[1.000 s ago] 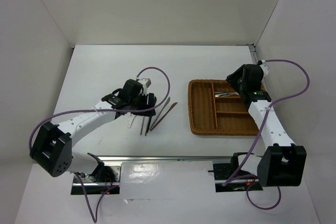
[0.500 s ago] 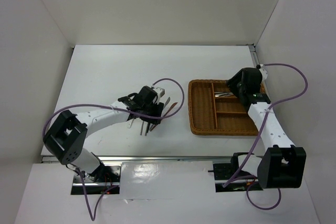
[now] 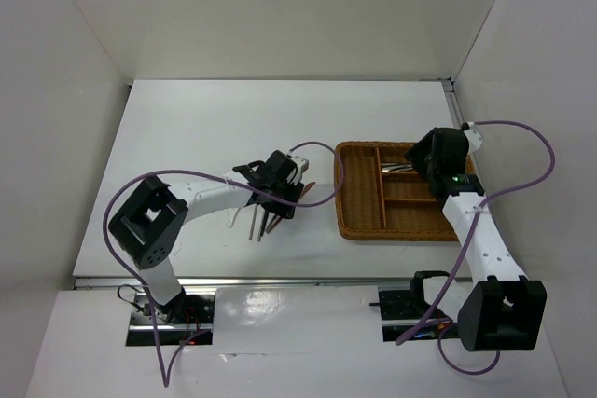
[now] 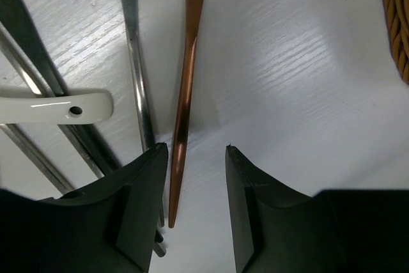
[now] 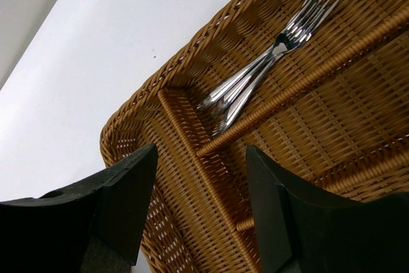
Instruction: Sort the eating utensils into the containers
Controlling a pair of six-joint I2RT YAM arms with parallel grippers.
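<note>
The brown wicker tray (image 3: 347,195) lies right of centre, with silver forks (image 3: 399,168) in its far short compartment. My right gripper (image 3: 424,157) hangs open and empty above that end; the right wrist view shows the forks (image 5: 268,75) beyond my open gripper (image 5: 201,151). My left gripper (image 3: 284,198) is low over the loose utensils left of the tray. In the left wrist view it is open (image 4: 196,150), with a reddish-brown stick (image 4: 188,75) lying between the jaws, close to the left finger. Beside it lie a thin silver knife (image 4: 135,62) and a white spoon handle (image 4: 51,105).
Dark and silver handle ends (image 3: 255,226) stick out toward the near edge below my left gripper. The tray's rim (image 4: 399,23) shows at the right edge of the left wrist view. White walls close in the table on three sides.
My left arm has swung right, from over the spoon to over the reddish-brown stick beside the tray. My right gripper has shifted slightly toward the near edge over the tray's far end.
</note>
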